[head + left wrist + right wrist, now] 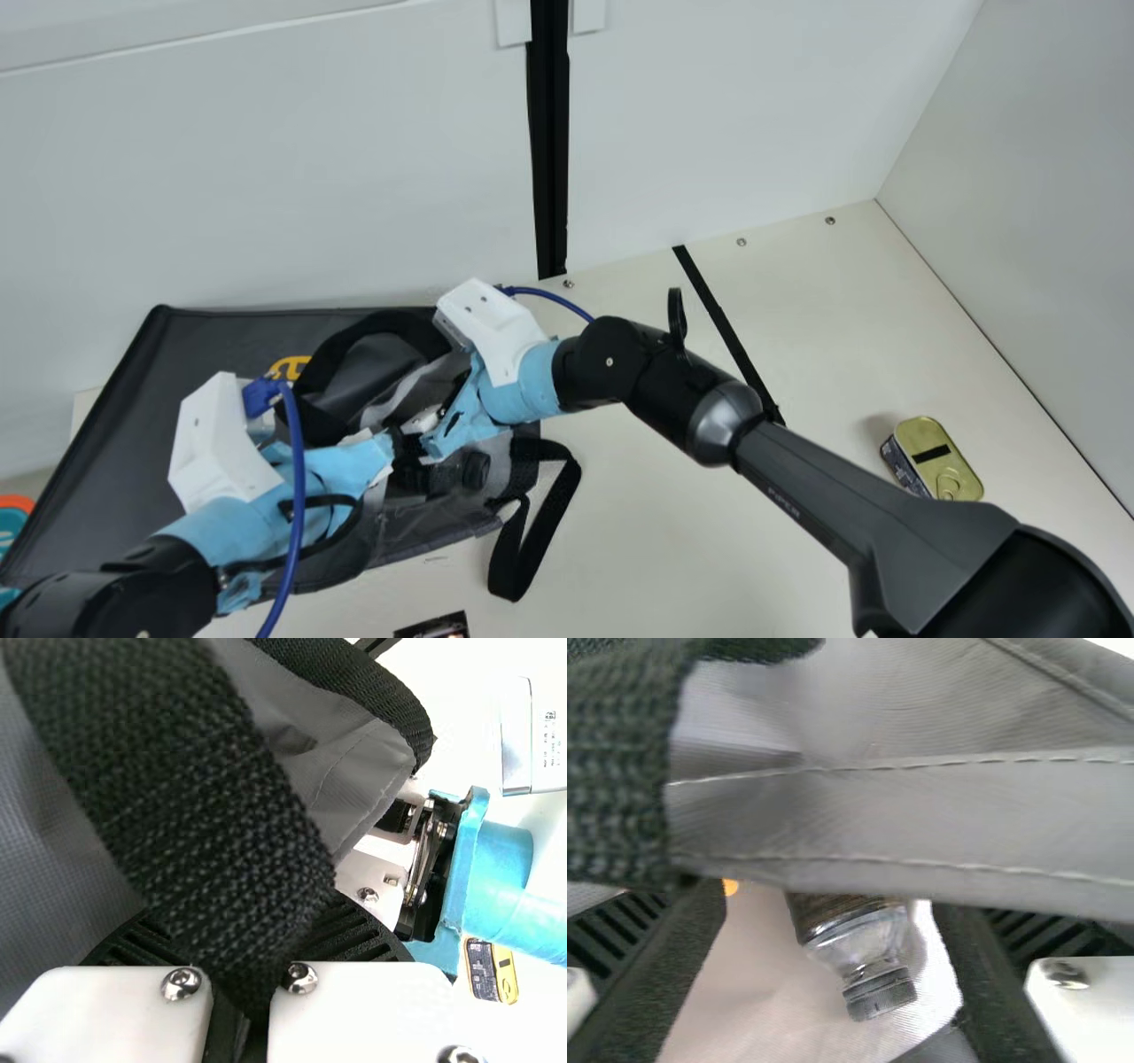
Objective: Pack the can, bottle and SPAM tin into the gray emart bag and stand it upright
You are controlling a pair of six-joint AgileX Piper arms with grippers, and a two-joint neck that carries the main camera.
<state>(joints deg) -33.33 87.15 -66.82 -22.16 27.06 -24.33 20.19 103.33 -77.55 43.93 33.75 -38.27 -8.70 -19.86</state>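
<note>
Here the right tool (831, 912) is the nearer, its 2 fingers spread wide, and the bottle (855, 939) shows in the gap between them, within the gray emart bag (190, 354). Its long axis runs roughly along the reach, a touch aslant, cap (879, 994) toward the tool (how deep, I can't tell). The left tool (244, 948), meanwhile, pinches a black strap (195, 806).
</note>
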